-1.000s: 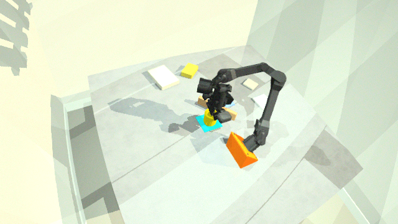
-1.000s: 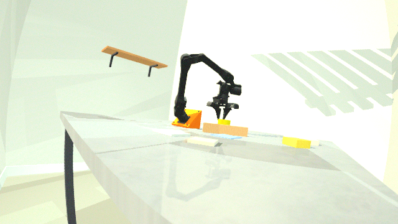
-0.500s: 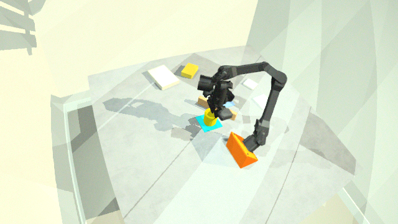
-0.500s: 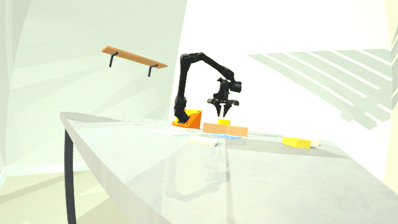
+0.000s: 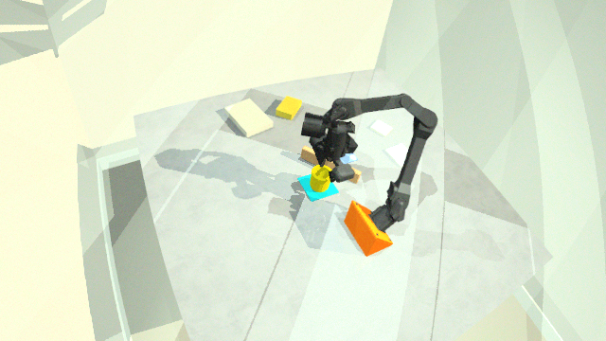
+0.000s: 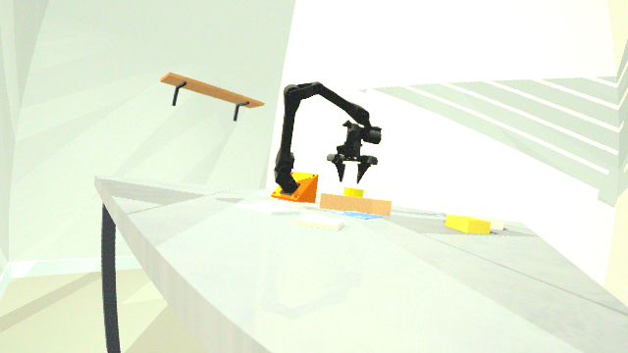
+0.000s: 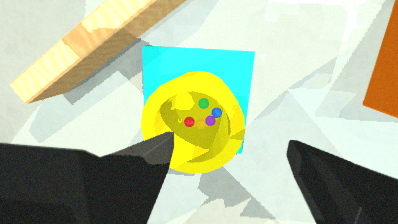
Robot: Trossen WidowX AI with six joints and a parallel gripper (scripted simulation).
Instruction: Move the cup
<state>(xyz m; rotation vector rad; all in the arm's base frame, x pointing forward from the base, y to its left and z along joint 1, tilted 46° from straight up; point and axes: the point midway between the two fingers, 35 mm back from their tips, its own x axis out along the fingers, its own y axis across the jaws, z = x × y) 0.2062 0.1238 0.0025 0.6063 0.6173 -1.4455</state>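
With the cup (image 7: 193,122) standing upright on the cyan pad (image 7: 198,65) below the fingers, marbles (image 7: 202,116) inside, hovering above it, spread apart and gripping nothing. Probably finishing the release; next, rising straight clear without clipping the rim.

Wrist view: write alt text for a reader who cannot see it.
A yellow cup holding five coloured marbles stands upright on a cyan pad, seen from above. The open pincer hangs over it, dark fingers apart; a wooden block lies upper left.
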